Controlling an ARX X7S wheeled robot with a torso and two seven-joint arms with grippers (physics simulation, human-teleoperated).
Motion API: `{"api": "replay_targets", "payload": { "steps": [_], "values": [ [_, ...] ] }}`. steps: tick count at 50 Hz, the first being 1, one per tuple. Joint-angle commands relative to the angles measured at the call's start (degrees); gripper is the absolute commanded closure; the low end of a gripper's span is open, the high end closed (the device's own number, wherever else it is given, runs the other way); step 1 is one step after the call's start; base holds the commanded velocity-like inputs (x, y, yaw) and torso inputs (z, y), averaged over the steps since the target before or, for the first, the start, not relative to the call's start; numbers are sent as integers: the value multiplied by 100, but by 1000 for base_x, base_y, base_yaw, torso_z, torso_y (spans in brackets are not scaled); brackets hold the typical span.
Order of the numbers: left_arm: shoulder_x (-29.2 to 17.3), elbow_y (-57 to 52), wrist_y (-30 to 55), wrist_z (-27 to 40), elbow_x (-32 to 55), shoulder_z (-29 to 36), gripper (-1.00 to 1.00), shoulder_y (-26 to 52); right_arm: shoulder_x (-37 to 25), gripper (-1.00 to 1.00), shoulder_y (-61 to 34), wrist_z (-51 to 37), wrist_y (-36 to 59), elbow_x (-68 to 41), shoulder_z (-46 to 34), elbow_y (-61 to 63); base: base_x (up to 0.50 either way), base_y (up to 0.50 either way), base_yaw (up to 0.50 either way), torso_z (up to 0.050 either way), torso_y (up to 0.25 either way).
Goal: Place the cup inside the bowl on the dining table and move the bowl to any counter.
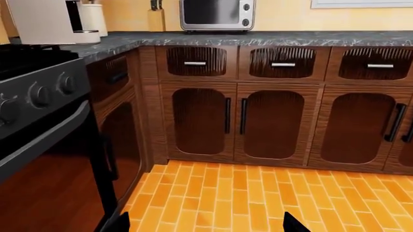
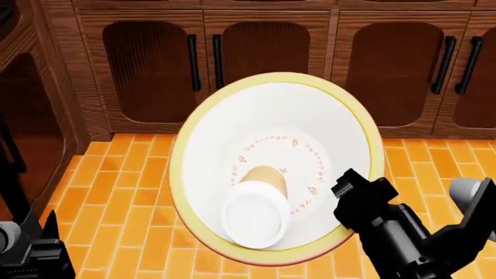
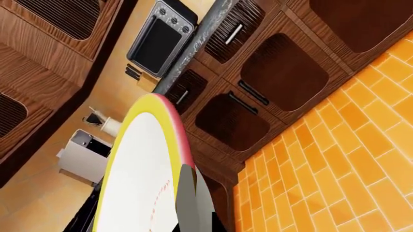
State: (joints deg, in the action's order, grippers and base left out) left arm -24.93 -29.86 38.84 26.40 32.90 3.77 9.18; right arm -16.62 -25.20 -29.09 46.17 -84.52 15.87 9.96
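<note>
Right gripper [image 2: 350, 185] clamps the bowl's [image 2: 326, 116] rim, holding it tilted above the orange floor [image 2: 116, 192]. Inside lies the cup [image 2: 256, 209], lid toward the camera. Both wrist views show the counter [image 1: 271, 38] and microwave [image 1: 217, 14]; the left gripper [image 1: 203, 223] stands parted.

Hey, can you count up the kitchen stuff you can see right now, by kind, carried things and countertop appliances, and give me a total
Bowls: 1, the bowl, held in the right claw
Cups: 1, the cup, lying inside it
Toaster ovens: 1, the toaster oven on the counter
Coffee makers: 1, the coffee maker
Total: 4
</note>
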Motion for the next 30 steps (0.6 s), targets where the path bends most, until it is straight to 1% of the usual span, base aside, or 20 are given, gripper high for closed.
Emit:
{"api": "replay_targets", "payload": {
  "steps": [1, 30],
  "values": [
    [19, -27, -50, -26, 41, -69, -100, -21, 6, 100, -69, 90, -41, -55, 17, 50, 501, -205, 0, 0, 0],
    [0, 22, -102, -15, 51, -37, -100, -21, -1, 100, -29, 141, -147, -28, -44, 7, 501, -246, 0, 0, 1]
  ]
}}
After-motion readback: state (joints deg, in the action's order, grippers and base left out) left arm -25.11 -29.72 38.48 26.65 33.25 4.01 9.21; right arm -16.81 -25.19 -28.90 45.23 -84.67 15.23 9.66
